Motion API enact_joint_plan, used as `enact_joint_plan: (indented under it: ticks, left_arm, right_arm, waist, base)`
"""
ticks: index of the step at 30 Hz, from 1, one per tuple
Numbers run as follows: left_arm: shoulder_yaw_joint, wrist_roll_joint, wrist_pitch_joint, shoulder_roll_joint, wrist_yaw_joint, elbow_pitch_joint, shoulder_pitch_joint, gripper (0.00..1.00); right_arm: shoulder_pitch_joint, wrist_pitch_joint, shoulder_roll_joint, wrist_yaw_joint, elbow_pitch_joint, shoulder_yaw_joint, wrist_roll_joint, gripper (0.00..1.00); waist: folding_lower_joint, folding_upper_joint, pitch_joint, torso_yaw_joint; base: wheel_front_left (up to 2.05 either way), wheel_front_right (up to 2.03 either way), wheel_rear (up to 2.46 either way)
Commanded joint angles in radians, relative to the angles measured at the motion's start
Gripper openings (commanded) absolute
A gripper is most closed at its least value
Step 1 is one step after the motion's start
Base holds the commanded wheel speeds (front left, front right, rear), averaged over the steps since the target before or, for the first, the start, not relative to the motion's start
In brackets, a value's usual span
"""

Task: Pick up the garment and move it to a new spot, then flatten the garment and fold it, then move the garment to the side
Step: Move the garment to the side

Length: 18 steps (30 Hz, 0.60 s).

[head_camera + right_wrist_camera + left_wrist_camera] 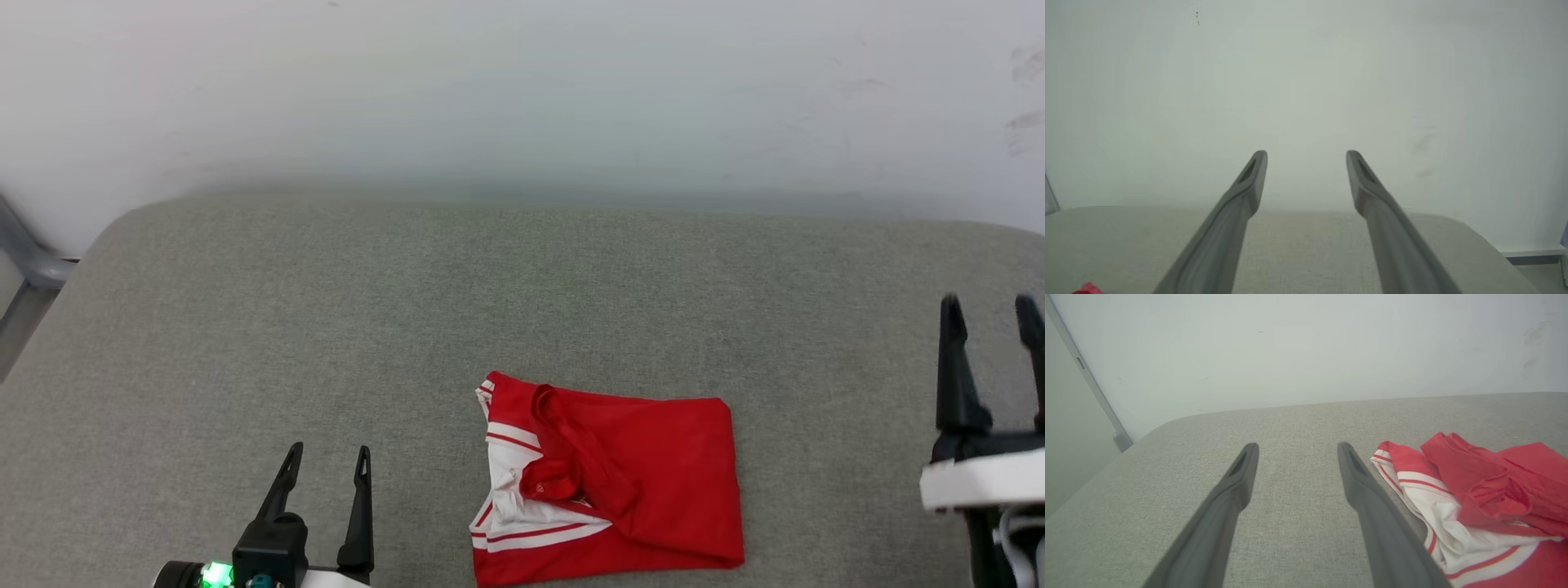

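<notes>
Garment (620, 482) folded into rough rectangle, lying flat on grey padded surface (408, 310), near edge, slightly right of centre. Red body to right, white sleeve with red stripes at left side. Left gripper (329, 449) at near left, close to garment, apart from it; jaws spread, nothing between. Right gripper (988, 304) far right, well apart from garment; jaws spread, empty. Pale wall (522, 82) behind.

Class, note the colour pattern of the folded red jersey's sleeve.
White with red stripes; the sleeve shows best in the left wrist view.
</notes>
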Motion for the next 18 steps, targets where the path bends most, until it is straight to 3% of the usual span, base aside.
enact_joint_plan:
  ticks: [1,9,18]
  left_arm:
    - [-0.001,-0.003,-0.002,0.004,-0.003,0.0,-0.01,1.0]
    - [-0.01,0.001,-0.002,-0.001,-0.009,0.0,-0.025,1.0]
    - [-0.013,0.001,-0.002,-0.008,-0.008,-0.003,-0.044,1.0]
  right_arm:
    - [-0.029,0.014,-0.016,-0.001,0.003,0.009,0.016,1.0]
    - [-0.177,0.267,-0.151,-0.001,0.009,0.162,0.174,1.0]
    - [-0.239,0.668,-0.29,-0.001,0.031,0.373,0.386,1.0]
  waist:
    - [0.0,-0.0001,0.001,0.005]
    - [0.0,-0.0001,0.022,0.033]
    - [0.0,-0.0001,0.045,0.047]
  base:
    - [0.0,0.0,0.0]
    - [0.0,0.0,0.0]
    - [0.0,0.0,0.0]
